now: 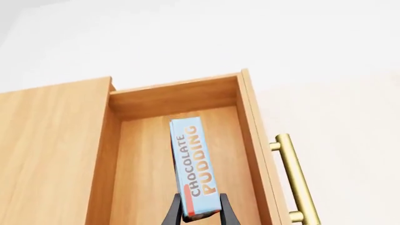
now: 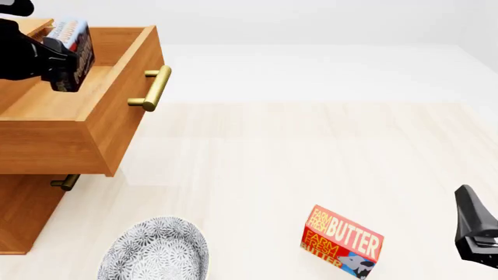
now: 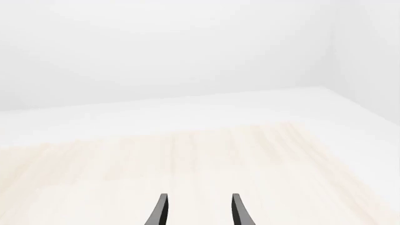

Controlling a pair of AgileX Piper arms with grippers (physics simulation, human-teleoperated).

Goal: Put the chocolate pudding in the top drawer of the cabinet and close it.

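In the left wrist view, the left gripper (image 1: 200, 211) is pinching the chocolate pudding (image 1: 191, 164) by its lower end, fingers closed on the box, and is holding it over the wooden floor of the open top drawer (image 1: 156, 187). One brass handle (image 1: 293, 180) is showing on the drawer front.

In the front view, the box is hanging above the drawer's back part, at the desk's far left corner, where the cabinet (image 2: 27, 216) is standing. Two drawers are showing, two handles, one butter box (image 2: 341, 240) and one patterned plate (image 2: 160, 251) near the front edge.

In the right wrist view, the right gripper (image 3: 198, 211) is idling, fingers apart and gripping nothing.

The placing step seems to be under way; next the fingers should be spreading to drop the box, then the drawer needs pushing shut.
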